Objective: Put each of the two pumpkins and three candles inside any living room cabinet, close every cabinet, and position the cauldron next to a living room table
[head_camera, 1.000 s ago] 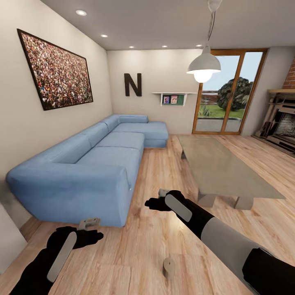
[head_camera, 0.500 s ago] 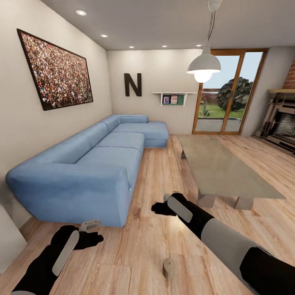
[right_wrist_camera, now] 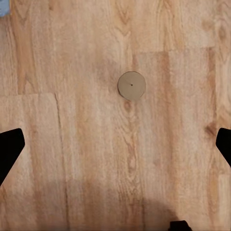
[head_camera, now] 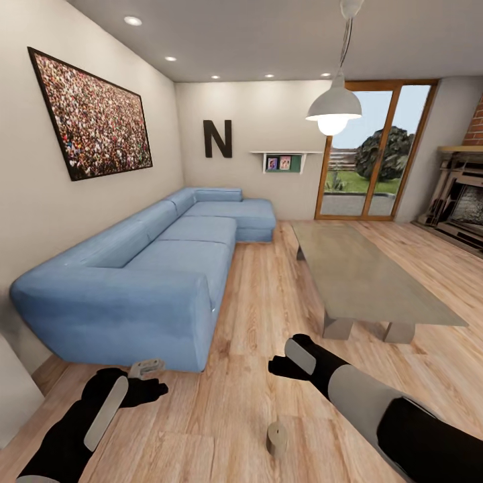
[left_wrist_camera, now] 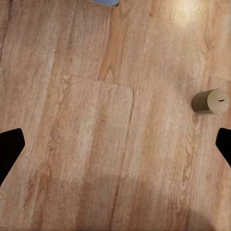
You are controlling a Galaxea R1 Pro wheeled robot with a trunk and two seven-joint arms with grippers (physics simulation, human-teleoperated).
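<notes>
Since the pick turns on where it stands from my fingers, candle: a stubby beige candle [head_camera: 276, 439] stands upright on the floor, below and slightly nearer to me than my right gripper [head_camera: 280, 366]; seen along that gripper's fingers it shows as a flat round top with the wick dot [right_wrist_camera: 131, 85], ahead of the gap between the tips.
Axis: its long axis is vertical, so I judge a straight descent with the fingers either side of the barrel would suit.
Right gripper: fingers spread wide, nothing between them.
Left gripper: my left gripper [head_camera: 144, 389] is also wide apart and empty; from it the candle [left_wrist_camera: 210, 101] lies off to the side toward my right arm, close to one fingertip.
Nearer arm: the right, I judge, as it hangs almost over the candle.
Surface: light wood plank floor [head_camera: 221, 416], bare around the candle.
Beyond: a blue corner sofa [head_camera: 144, 268] past my left gripper, the grey-green table [head_camera: 362, 275] past my right.
Farthest: glass doors [head_camera: 372, 157] and a brick fireplace [head_camera: 466, 198].
</notes>
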